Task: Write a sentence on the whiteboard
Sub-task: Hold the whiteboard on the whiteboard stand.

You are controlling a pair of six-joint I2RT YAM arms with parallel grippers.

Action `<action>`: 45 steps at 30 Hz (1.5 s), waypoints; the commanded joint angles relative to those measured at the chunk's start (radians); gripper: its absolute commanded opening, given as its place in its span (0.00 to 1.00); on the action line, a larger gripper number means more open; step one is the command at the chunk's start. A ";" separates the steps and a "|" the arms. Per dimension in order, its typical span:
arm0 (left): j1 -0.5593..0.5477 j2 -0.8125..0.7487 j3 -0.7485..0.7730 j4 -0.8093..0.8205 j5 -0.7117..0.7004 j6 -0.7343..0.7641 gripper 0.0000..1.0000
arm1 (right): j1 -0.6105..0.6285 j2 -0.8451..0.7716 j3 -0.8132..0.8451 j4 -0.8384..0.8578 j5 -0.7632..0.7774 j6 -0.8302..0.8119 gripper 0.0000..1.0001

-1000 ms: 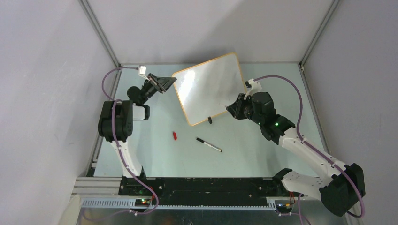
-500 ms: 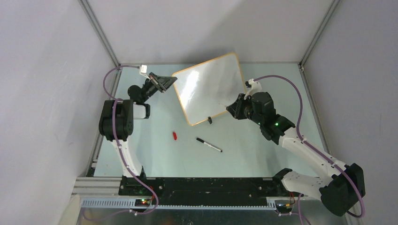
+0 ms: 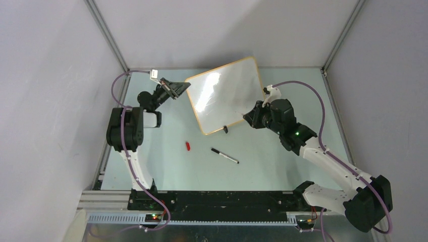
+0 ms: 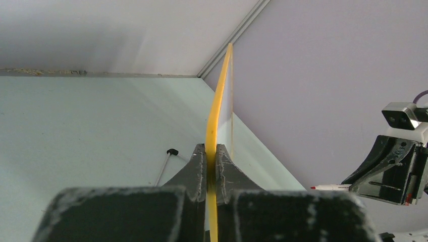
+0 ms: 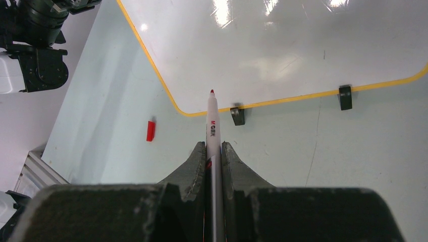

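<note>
1. Whiteboard (image 3: 224, 96): stands tilted at the far middle of the table (image 3: 166, 166), its face blank, with no sentence begun.
2. Left gripper (image 4: 212, 151): has just clamped shut on the board's left rim, which should steady it for writing.
3. Right gripper (image 3: 248, 117): pinches the red marker (image 5: 212, 126), tip near the lower edge with open board beyond.

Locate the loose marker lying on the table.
In the top view the loose marker lies mid-table, right of the small red piece and nearer the arm bases than the whiteboard.
</note>
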 commanded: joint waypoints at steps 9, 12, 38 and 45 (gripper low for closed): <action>-0.004 -0.003 0.026 0.018 0.032 0.046 0.00 | 0.005 -0.006 0.001 0.034 0.007 -0.004 0.00; -0.004 -0.002 0.036 -0.013 0.029 0.049 0.00 | 0.006 -0.006 0.001 0.035 0.006 -0.004 0.00; -0.004 0.006 0.039 0.037 0.040 0.006 0.00 | 0.059 0.254 0.387 -0.053 -0.004 -0.006 0.00; -0.004 0.007 0.037 0.039 0.039 0.008 0.00 | 0.071 0.340 0.498 -0.036 -0.012 0.009 0.00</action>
